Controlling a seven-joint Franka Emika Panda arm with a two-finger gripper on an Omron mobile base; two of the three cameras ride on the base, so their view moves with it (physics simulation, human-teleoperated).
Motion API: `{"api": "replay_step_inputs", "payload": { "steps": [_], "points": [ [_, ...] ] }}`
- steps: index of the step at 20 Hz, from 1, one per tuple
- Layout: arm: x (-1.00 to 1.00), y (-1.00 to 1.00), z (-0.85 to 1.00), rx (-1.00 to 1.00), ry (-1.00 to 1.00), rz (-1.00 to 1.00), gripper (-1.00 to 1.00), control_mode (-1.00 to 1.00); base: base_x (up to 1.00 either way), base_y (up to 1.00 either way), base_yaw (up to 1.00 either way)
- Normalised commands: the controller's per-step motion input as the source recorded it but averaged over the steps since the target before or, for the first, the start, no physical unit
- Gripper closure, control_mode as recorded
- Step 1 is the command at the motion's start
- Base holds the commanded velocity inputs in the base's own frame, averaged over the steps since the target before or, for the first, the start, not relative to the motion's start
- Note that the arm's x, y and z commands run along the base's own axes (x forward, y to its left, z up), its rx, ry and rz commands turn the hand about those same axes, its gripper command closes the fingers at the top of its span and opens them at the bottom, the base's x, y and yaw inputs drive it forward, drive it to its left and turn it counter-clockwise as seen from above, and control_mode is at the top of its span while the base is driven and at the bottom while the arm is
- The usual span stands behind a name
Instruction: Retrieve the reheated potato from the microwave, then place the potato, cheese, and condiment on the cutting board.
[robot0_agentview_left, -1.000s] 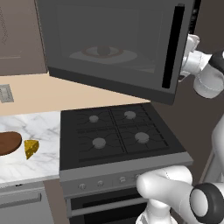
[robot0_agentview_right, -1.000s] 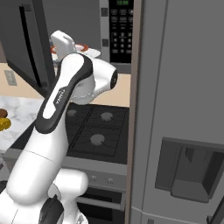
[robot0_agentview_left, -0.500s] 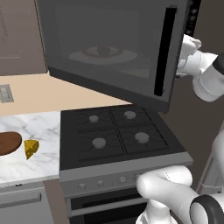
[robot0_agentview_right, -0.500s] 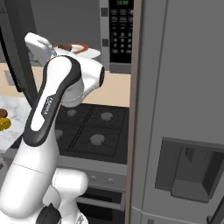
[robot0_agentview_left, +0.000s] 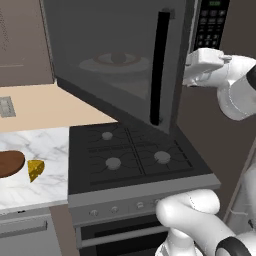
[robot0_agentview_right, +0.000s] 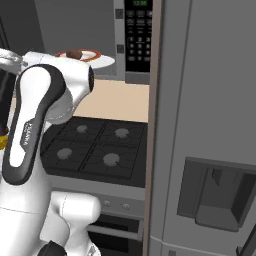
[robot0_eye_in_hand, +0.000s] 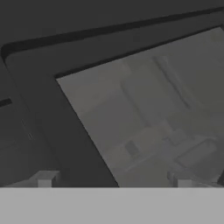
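Microwave door stands swung open across the upper centre of the left base view. Potato sits on a white plate inside the cavity, upper left of the right base view. Gripper is released, jaws wide, holding nothing, facing the inner glass of the door. Cheese lies on the marble tabletop at lower left, just beside the board. Condiment not located.

Judgement: potato is light, firm but rounded, liable to roll or slip; take it across its widest middle with moderate squeeze. Plate is unsecured and may shift if nudged
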Motion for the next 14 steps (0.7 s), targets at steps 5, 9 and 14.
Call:
{"api": "replay_step_inputs", "payload": {
  "steps": [5,9,14],
  "points": [
    [-0.59,0.82,0.00,-0.12,-0.26,0.06,-1.00,-1.00,0.00,0.00,0.00],
    [-0.23,0.78,0.00,-0.11,-0.22,0.02,-1.00,-1.00,0.00,0.00,0.00],
    [-0.01,0.51,0.00,-0.09,-0.20,0.00,-1.00,-1.00,0.00,0.00,0.00]
  ]
}}
